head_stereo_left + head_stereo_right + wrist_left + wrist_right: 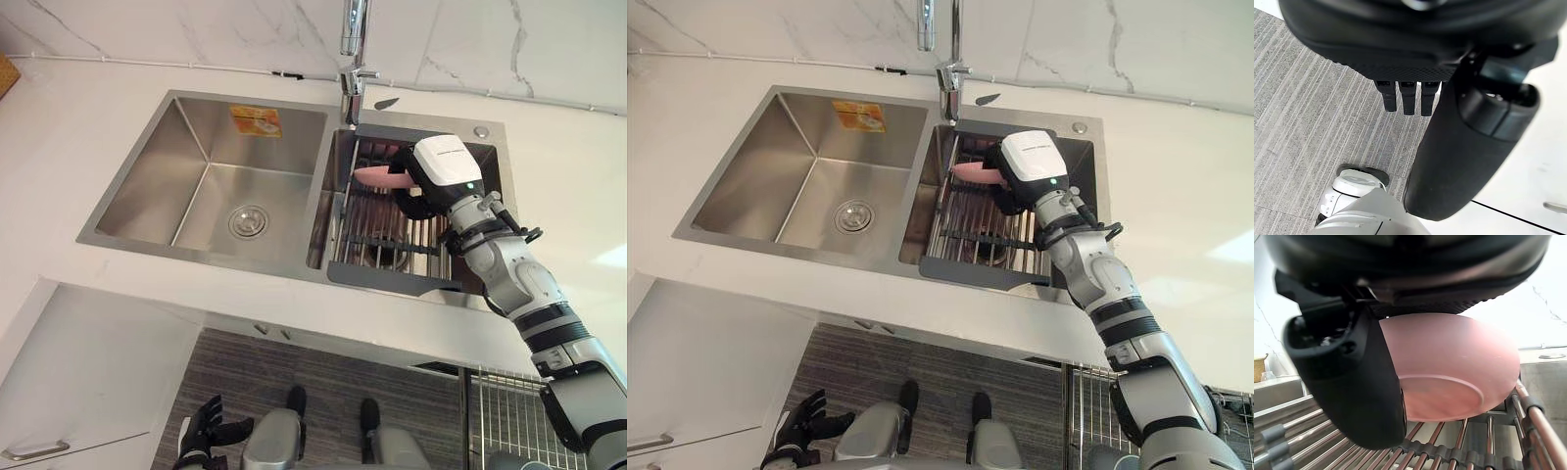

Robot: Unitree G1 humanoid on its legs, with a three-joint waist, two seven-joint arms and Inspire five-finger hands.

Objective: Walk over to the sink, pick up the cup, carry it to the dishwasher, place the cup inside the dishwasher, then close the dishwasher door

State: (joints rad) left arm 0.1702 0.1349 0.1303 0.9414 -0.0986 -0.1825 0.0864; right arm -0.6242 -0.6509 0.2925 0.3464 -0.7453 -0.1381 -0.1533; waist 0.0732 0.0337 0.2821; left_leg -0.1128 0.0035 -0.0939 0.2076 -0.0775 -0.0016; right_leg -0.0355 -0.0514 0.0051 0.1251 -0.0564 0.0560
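Below the faucet [351, 88], on the sink [196, 196] rack [377, 240], the pink cup [375, 176] is lying sideways, base facing the right hand [423, 196], whose fingers [411, 206] are curling round it; the left hand [201, 431] is hanging slack.

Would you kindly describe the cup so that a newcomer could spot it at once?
Find the steel double sink in the white counter and take its right basin, lined with a wire rack. The cup lies on its side on that rack at the robot's right hand, the sole pink thing among grey metal.
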